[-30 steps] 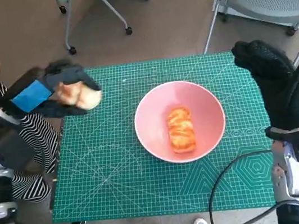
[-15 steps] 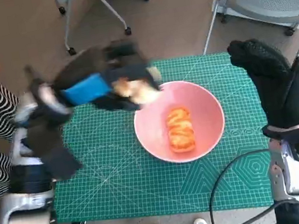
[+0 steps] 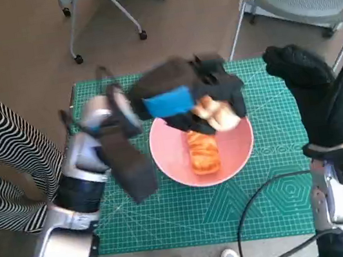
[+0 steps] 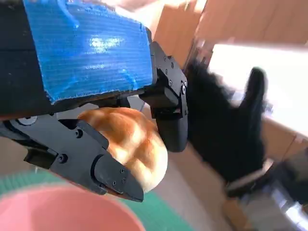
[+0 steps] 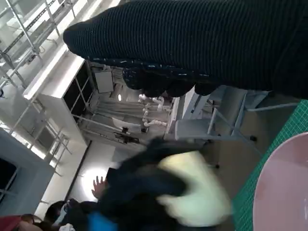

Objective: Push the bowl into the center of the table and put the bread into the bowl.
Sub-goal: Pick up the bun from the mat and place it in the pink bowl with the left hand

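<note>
My left hand [image 3: 183,97] grips the bread roll [image 3: 217,113] over the pink bowl [image 3: 171,158] to drop it beside the loaf [image 3: 202,151], while my right hand [image 3: 312,90] hangs open, clear of the way.

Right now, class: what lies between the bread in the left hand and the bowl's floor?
In the head view, another bread piece lies in the pink bowl below the held bread.

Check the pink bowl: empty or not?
Not empty. One bread piece lies inside the pink bowl; the left hand holds a second roll above it.
</note>
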